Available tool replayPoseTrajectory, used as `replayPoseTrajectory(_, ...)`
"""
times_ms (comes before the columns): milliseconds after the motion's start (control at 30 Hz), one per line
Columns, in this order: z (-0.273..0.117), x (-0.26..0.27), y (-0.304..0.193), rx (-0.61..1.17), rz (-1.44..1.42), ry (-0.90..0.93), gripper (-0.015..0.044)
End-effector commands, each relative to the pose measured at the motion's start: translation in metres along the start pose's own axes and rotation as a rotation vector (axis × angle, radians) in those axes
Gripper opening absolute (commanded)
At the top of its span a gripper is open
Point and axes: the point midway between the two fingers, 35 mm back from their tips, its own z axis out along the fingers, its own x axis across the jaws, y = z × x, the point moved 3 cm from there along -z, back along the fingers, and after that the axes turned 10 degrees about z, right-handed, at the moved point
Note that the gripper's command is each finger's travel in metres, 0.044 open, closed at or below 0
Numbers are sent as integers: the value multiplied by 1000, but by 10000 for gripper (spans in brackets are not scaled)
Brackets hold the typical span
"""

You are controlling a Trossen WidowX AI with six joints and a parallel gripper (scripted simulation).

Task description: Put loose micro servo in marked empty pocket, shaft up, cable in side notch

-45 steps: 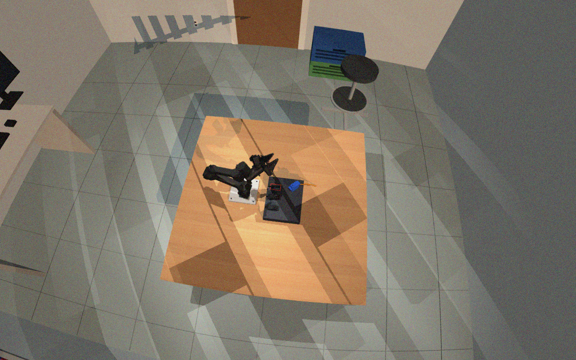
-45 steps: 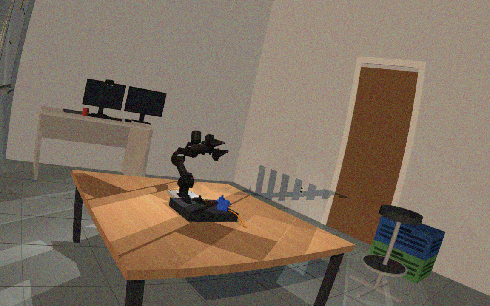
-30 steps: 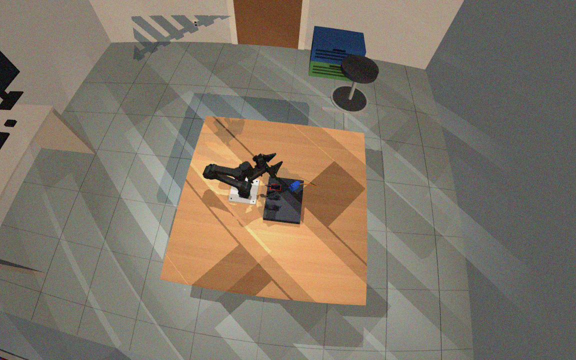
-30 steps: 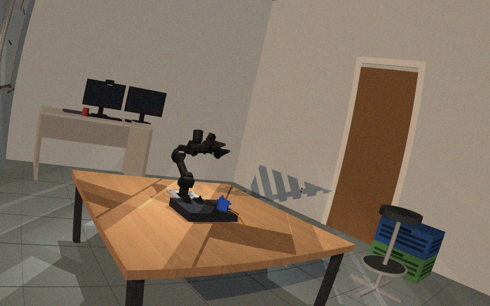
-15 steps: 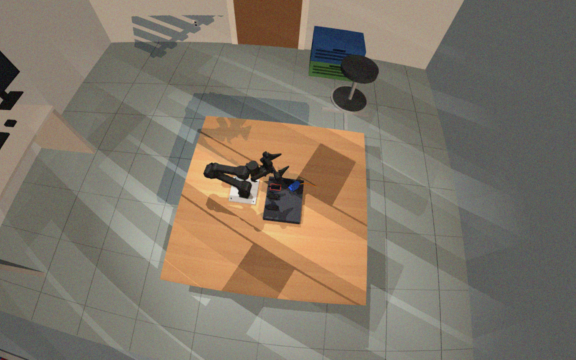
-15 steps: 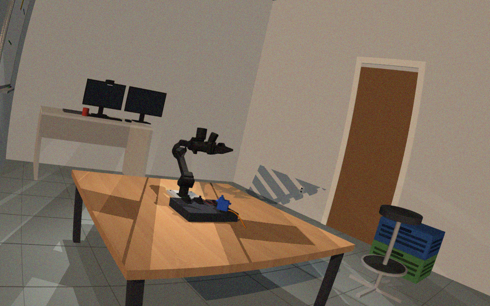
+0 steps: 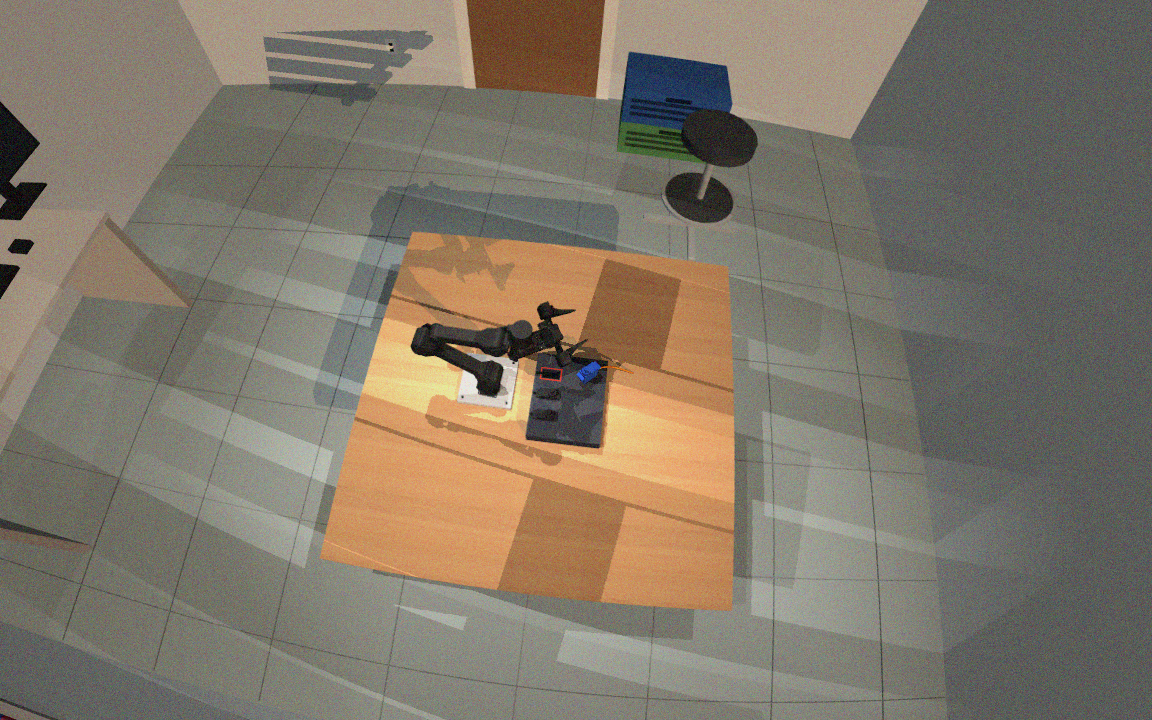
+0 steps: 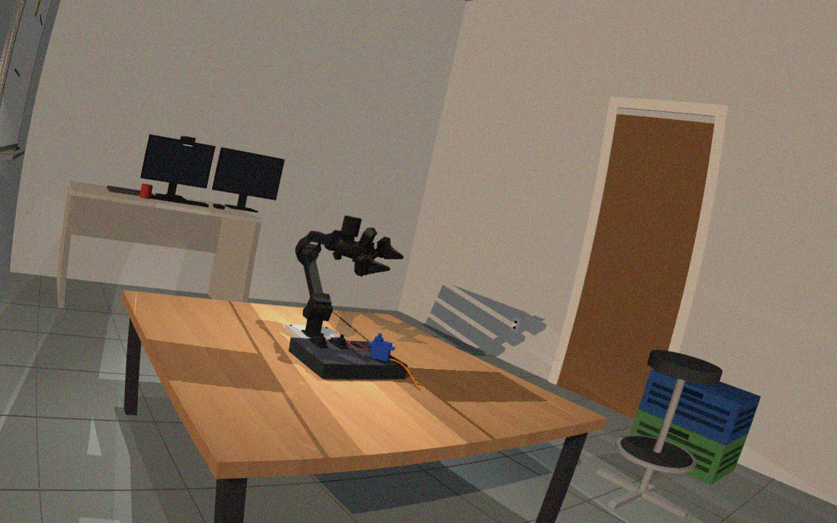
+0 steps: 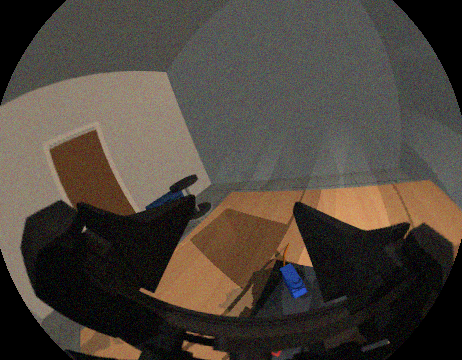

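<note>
The blue micro servo (image 7: 588,371) (image 8: 381,349) (image 9: 293,281) rests on top of the dark deck (image 7: 565,431) (image 8: 362,372), near its edge, outside the pocket. It looks upright in the exterior view. Its orange cable (image 7: 618,368) (image 8: 413,375) (image 9: 285,254) runs out over the deck's edge. The pocket's red outline (image 7: 551,368) lies beside the servo on the side toward the arm's base, with a dark recess inside. My gripper (image 7: 580,326) (image 8: 395,261) (image 9: 245,204) is open and empty, high above the deck, its fingers pointing mostly sideways. The servo's lower part is hard to make out.
Dark parts (image 7: 546,414) sit in the deck beyond the pocket. The arm stands on a white base plate (image 7: 501,401) next to the deck, on the wooden table (image 7: 437,519) (image 8: 356,442). A stool (image 7: 719,138) (image 8: 684,366) and stacked crates (image 7: 674,86) (image 8: 734,412) stand on the floor.
</note>
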Motion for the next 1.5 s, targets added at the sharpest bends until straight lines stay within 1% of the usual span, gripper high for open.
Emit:
replayPoseTrajectory(0,10,-7,1,41,153,-51,440)
replayPoseTrajectory(467,38,-27,-4,150,587,-228,440)
replayPoseTrajectory(733,52,-38,-10,191,825,-360,440)
replayPoseTrajectory(1233,75,-59,-28,211,1240,-664,440)
replayPoseTrajectory(1467,84,-68,-38,186,1414,-830,440)
